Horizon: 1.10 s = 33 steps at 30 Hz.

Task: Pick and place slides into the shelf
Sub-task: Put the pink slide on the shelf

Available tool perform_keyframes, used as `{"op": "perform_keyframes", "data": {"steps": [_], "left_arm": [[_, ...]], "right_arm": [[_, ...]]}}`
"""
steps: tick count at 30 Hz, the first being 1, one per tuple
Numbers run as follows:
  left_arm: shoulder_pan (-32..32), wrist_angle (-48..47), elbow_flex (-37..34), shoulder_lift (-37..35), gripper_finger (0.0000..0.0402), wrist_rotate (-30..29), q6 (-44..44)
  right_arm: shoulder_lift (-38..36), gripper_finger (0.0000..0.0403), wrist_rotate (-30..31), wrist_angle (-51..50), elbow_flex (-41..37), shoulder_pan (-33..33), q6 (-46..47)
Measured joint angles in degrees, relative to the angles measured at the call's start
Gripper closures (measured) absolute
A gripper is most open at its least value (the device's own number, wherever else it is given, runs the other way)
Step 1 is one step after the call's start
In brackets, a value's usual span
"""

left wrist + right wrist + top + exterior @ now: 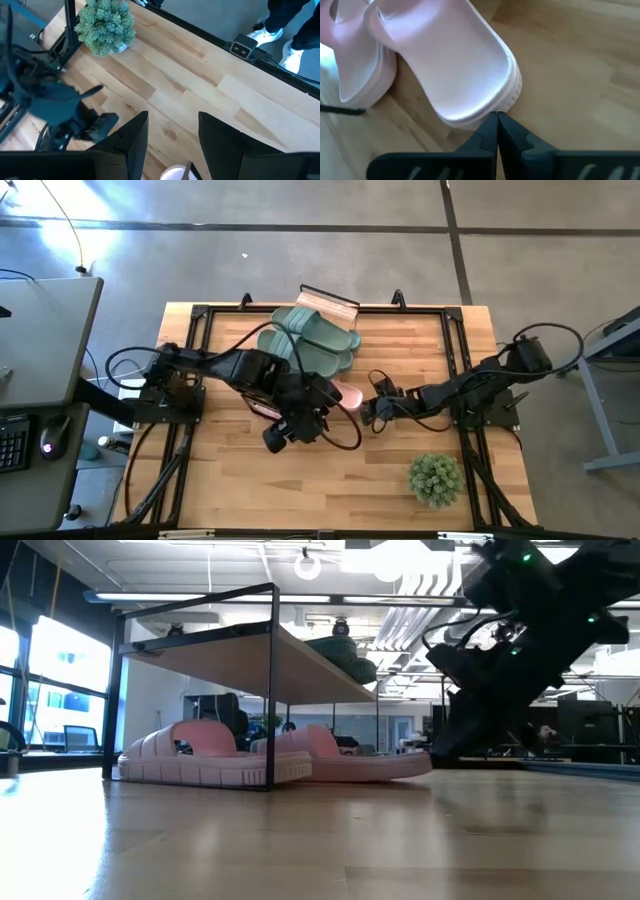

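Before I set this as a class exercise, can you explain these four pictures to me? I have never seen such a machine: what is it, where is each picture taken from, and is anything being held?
It is a robot with two dark arms at a wooden table. One picture looks straight down, one looks level across the tabletop, and two come from cameras on the arms' wrists.

On the table stands a small shelf with green slides on top and two pink slides at the bottom. A potted plant sits near one corner.

The right tool is shut, its tips right at the edge of a pink slide's heel; it grips nothing, and I cannot tell whether it touches. The left tool is open and empty, above bare wood.
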Motion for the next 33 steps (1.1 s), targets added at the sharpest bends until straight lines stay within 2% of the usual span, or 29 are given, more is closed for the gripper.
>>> {"op": "perform_keyframes", "data": {"steps": [8, 14, 20, 26, 33], "left_arm": [[0.04, -0.02, 0.00, 0.00, 0.0245, 0.00, 0.15], [0.02, 0.05, 0.00, 0.00, 0.0245, -1.37, 0.28], [0.02, 0.05, 0.00, 0.00, 0.0245, -1.40, 0.35], [0.04, 0.36, 0.00, 0.00, 0.0245, -1.55, 0.35], [1.03, -7.02, 0.12, -1.27, 0.0245, -10.08, -1.50]], "right_arm": [[2.25, 0.0403, -4.40, 4.83, 0.10, -4.34, -4.15], [4.95, 0.0403, -7.21, 5.22, 3.24, -6.43, -8.14], [7.97, 0.0403, -8.34, 5.50, 6.29, -8.12, -9.43], [7.94, 0.0403, -8.05, 6.09, 6.47, -8.55, -9.57], [7.93, 0.0403, -7.99, 5.98, 6.49, -8.52, -9.44]]}}
